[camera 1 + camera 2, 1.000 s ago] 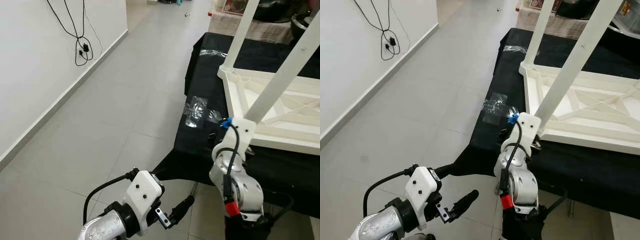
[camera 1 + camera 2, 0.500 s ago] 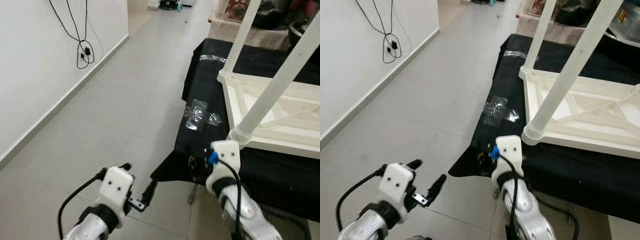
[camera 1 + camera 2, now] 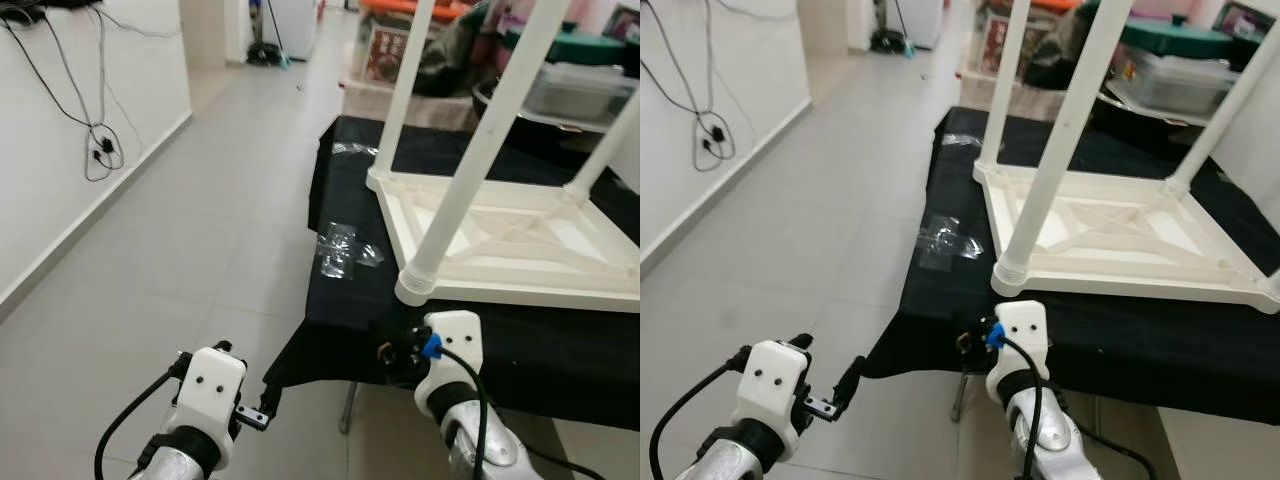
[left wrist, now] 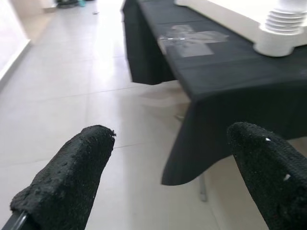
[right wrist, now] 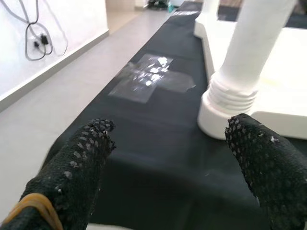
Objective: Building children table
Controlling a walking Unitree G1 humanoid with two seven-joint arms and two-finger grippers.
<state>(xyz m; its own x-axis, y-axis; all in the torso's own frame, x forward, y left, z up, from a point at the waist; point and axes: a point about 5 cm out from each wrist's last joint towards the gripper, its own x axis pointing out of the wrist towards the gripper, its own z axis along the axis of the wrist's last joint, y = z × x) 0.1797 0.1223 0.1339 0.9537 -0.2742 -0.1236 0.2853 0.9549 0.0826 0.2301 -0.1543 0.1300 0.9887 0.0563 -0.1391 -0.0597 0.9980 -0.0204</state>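
Note:
A white children's table (image 3: 520, 235) lies upside down on a table covered in black cloth (image 3: 340, 300), its legs pointing up. The nearest leg (image 3: 468, 150) stands in the front corner, and its ribbed collar (image 5: 229, 100) shows in the right wrist view. My right gripper (image 5: 170, 124) is open at the cloth's front edge, a short way in front of that collar and holding nothing. My left gripper (image 4: 170, 133) is open and empty, over the floor at about table-top height to the left of the cloth's corner.
Crumpled clear plastic (image 3: 340, 250) lies on the cloth left of the white frame. Grey tiled floor (image 3: 180, 260) stretches to the left, up to a white wall with hanging cables (image 3: 100, 150). Boxes and bins (image 3: 570, 85) crowd the back.
My right gripper has come off the near leg's base and dropped back to the cloth's front edge. The left gripper has swung outward to the left. The camera has tilted up.

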